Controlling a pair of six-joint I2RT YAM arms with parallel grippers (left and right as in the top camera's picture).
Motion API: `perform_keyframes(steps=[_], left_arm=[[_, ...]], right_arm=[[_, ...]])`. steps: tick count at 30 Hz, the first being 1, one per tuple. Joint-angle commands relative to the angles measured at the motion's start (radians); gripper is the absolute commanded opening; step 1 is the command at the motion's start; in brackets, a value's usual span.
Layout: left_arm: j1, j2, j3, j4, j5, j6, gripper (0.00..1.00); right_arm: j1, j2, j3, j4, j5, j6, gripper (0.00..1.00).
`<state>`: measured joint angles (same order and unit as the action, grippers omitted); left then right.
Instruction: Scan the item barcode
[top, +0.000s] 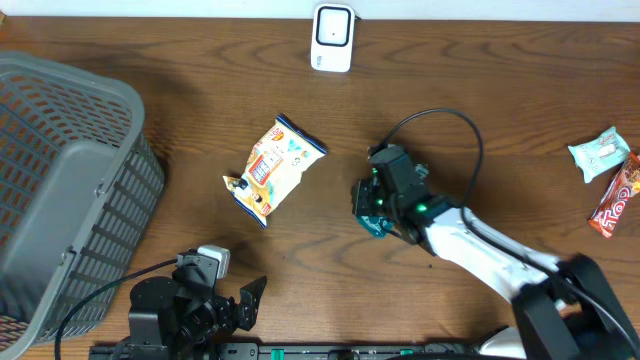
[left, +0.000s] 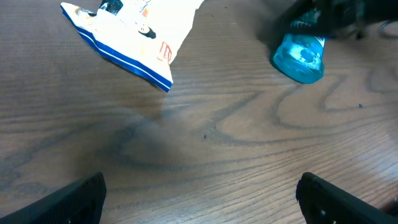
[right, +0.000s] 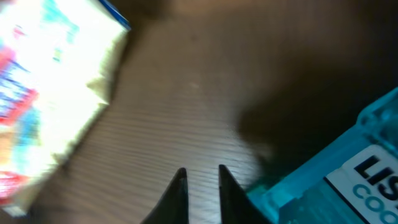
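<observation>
A small translucent blue pack (top: 377, 224) (left: 300, 57) lies on the wooden table, and a white label shows on it in the right wrist view (right: 339, 180). My right gripper (top: 364, 200) (right: 202, 177) hangs low just beside it. Its fingers stand nearly together with only bare wood in the narrow gap, and the pack lies outside the right finger. A white and yellow snack bag (top: 272, 168) (left: 134, 34) (right: 50, 93) lies to the left. The white scanner (top: 332, 37) stands at the far edge. My left gripper (top: 236, 302) (left: 199, 199) rests open near the front edge.
A grey plastic basket (top: 60, 190) fills the left side. At the right edge lie a pale green wrapped snack (top: 600, 152) and a red bar (top: 615, 195). The right arm's black cable (top: 440, 115) loops above its wrist.
</observation>
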<state>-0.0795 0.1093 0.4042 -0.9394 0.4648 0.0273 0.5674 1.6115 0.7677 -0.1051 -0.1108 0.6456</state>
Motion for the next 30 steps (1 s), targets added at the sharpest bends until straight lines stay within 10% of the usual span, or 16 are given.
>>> perform_keyframes(steps=[1,13,22,30], left_arm=[[0.002,-0.002,0.009,-0.002,-0.005,0.010,0.98],[0.002,-0.002,0.009,-0.003,-0.005,0.010,0.98],[0.002,-0.002,0.009,-0.003,-0.005,0.010,0.98],[0.002,-0.002,0.009,-0.003,-0.005,0.010,0.98]], right_arm=[[0.013,0.052,0.006,-0.016,0.019,0.005,0.01],[0.019,-0.094,0.015,-0.400,0.126,0.000,0.03],[0.019,-0.232,0.122,-0.541,0.322,-0.009,0.69],[0.019,-0.021,0.123,-0.526,0.476,-0.019,0.76]])
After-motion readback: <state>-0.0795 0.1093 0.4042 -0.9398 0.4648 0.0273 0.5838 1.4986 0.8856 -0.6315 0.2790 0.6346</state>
